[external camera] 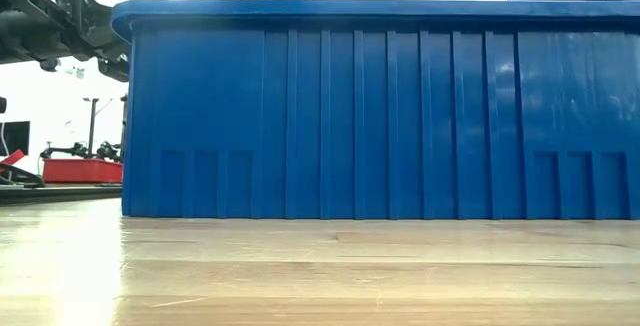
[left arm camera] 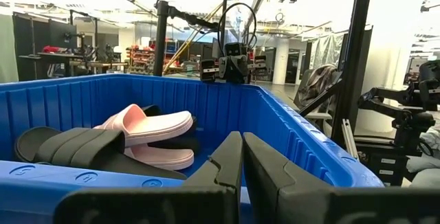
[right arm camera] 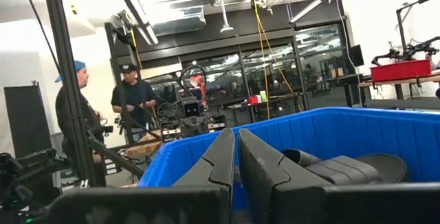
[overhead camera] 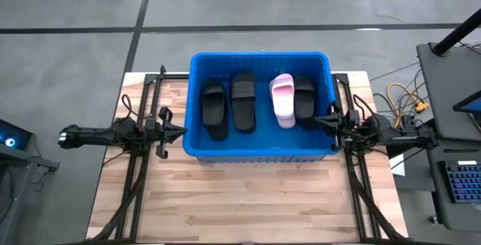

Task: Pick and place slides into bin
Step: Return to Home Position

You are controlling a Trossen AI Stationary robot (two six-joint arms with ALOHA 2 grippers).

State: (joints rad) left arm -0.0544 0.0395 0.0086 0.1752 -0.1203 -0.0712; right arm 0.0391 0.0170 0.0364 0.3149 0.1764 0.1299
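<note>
The blue bin [overhead camera: 197, 87] stands on the wooden table and holds three black slides [overhead camera: 214, 111] [overhead camera: 243, 104] [overhead camera: 304, 101] and a pale pink one [overhead camera: 283, 101]; their partners are hidden or cannot be told apart. My left gripper [overhead camera: 180, 131] is shut and empty just outside the bin's left wall. My right gripper [overhead camera: 319, 120] is shut and empty at the bin's right rim. The left wrist view shows pink slides [left arm camera: 155, 131] beside black slides [left arm camera: 75, 148] in the bin. The right wrist view shows black slides [right arm camera: 344, 169].
The bin fills the far middle of the table; its ribbed wall [external camera: 380, 116] fills the low view. Bare wooden table [overhead camera: 255, 200] lies in front of it. Two people [right arm camera: 110, 114] stand in the room beyond. A keyboard [overhead camera: 462, 185] and cables lie to the right.
</note>
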